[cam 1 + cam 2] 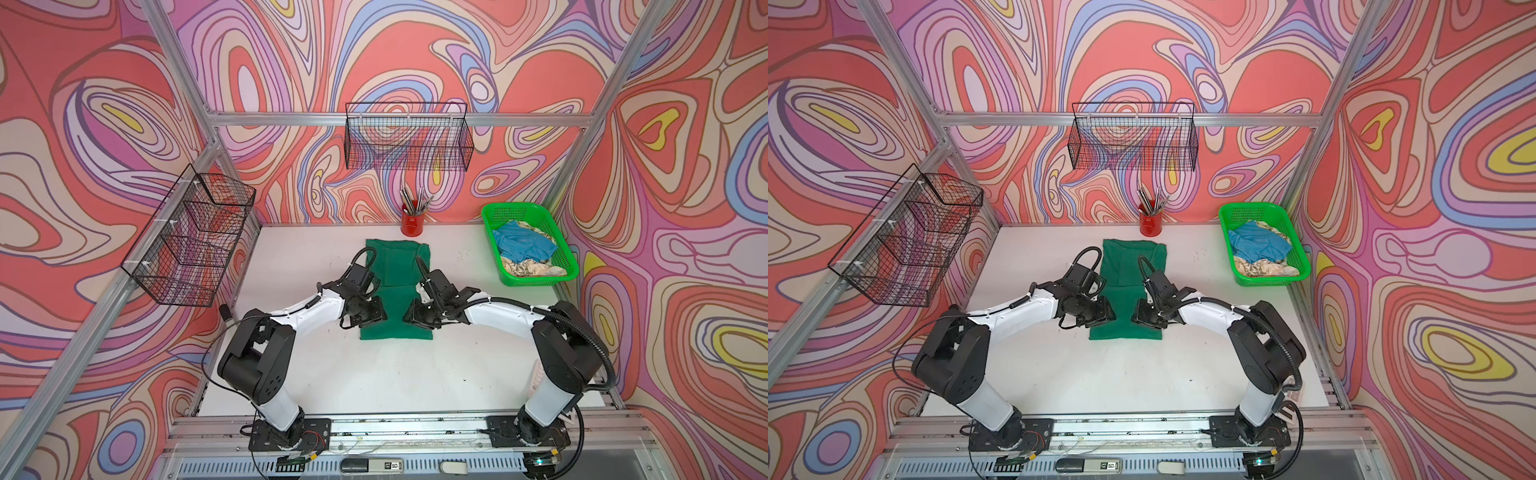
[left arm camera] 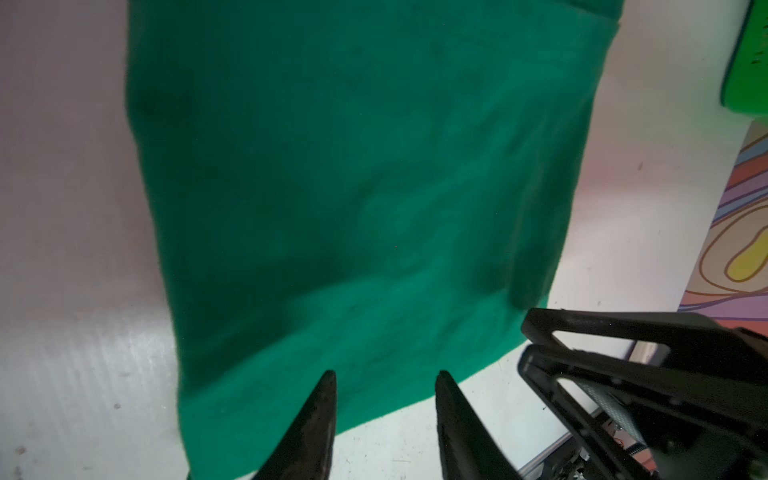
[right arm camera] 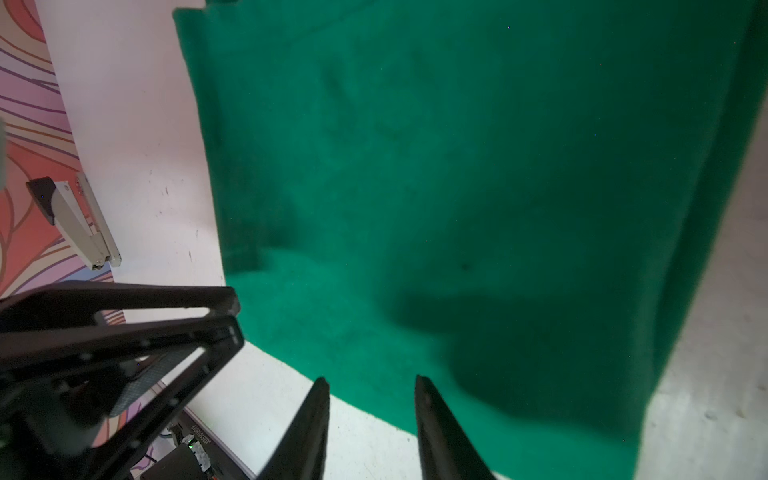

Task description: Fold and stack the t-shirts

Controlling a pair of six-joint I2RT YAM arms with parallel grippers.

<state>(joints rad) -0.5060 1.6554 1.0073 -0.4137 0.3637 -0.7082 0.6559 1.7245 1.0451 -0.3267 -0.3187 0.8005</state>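
The dark green tee (image 1: 397, 266), folded into a long, smooth strip, lies flat at the centre of the white table (image 1: 332, 374), running from 12 to 6 o'clock. Over its 6 o'clock end, the left gripper (image 2: 384, 374) at 7 o'clock and the right gripper (image 3: 370, 378) at 5 o'clock hang with fingers parted, grasping nothing. At 2 o'clock, a light blue tee (image 1: 523, 245) lies crumpled on a cream patterned tee (image 1: 536, 270) in a green basket (image 1: 569, 266).
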